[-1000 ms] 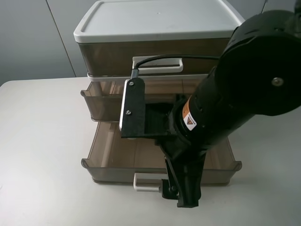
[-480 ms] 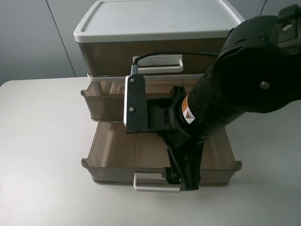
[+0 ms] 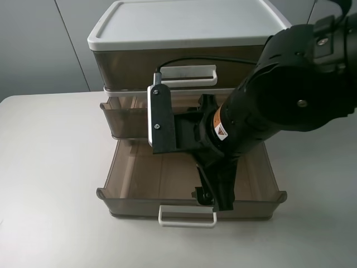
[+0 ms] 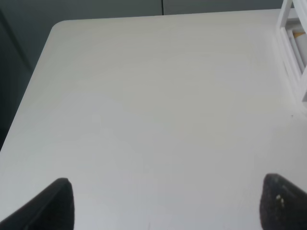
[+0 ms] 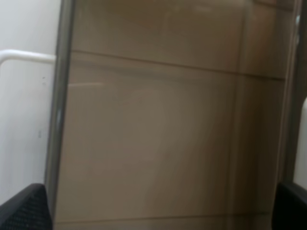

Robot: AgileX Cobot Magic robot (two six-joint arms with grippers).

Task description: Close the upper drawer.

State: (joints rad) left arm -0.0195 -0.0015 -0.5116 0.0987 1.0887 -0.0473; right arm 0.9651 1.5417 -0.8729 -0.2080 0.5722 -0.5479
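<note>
The left hand [image 4: 163, 201] idles released over bare worktop [image 4: 144, 96]. The upper drawer [image 3: 124, 118], part open, has slid slightly inward in the last second. The right hand [image 3: 215, 198], fingers spread, hangs over the lower drawer [image 3: 139, 178]. Closing under way, incomplete.

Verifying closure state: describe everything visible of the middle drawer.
The middle drawer is translucent smoky-brown plastic with a lipped rim, level, and partly open: it juts past the closed top drawer but far less than the bottom drawer below. Its visible left part looks empty. The right arm hides its centre and handle, so contact cannot be judged.
</note>
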